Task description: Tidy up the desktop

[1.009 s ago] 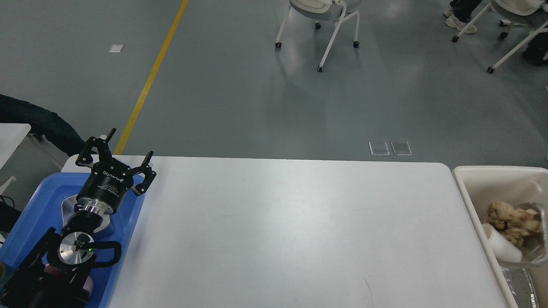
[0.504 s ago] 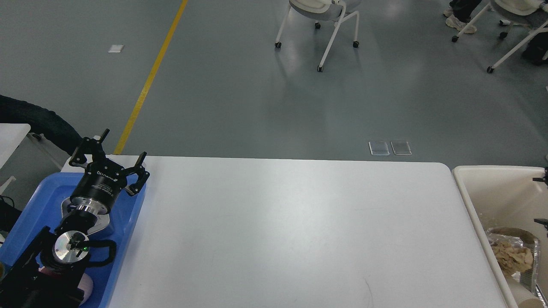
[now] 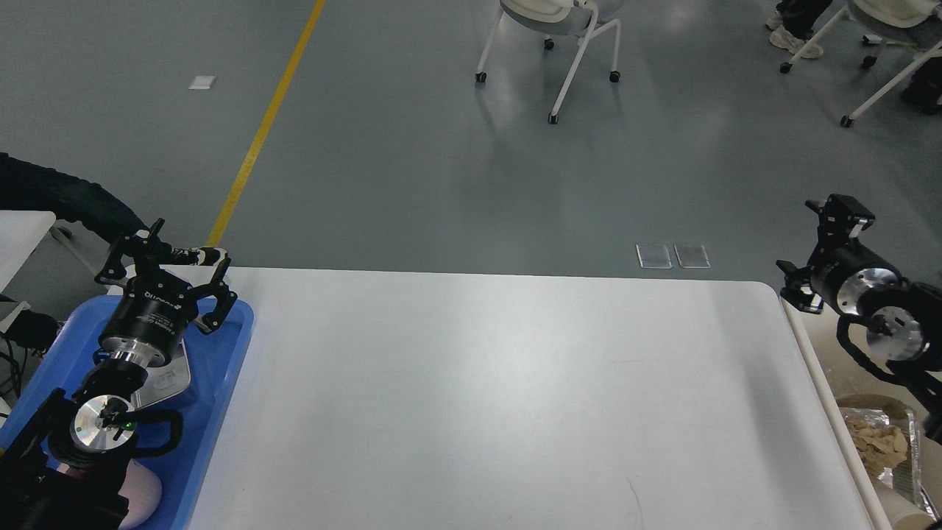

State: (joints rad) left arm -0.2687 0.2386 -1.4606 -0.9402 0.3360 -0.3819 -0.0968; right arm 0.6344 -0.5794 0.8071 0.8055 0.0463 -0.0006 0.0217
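The desktop (image 3: 500, 397) fills the middle of the view and looks bare, so I'd say the tidying is basically done; the next move is probably just parking both arms. Left gripper (image 3: 163, 274) hangs over the blue tray (image 3: 224, 368) at the left edge, fingers spread wide, holding nothing. Right gripper (image 3: 809, 258) sits above the cream bin (image 3: 817, 353) on the right, also spread and empty. Count: one tray, one bin with crumpled trash (image 3: 876, 442), two grippers.

White desktop (image 3: 500, 397); blue tray (image 3: 221, 368); cream bin (image 3: 817, 368)
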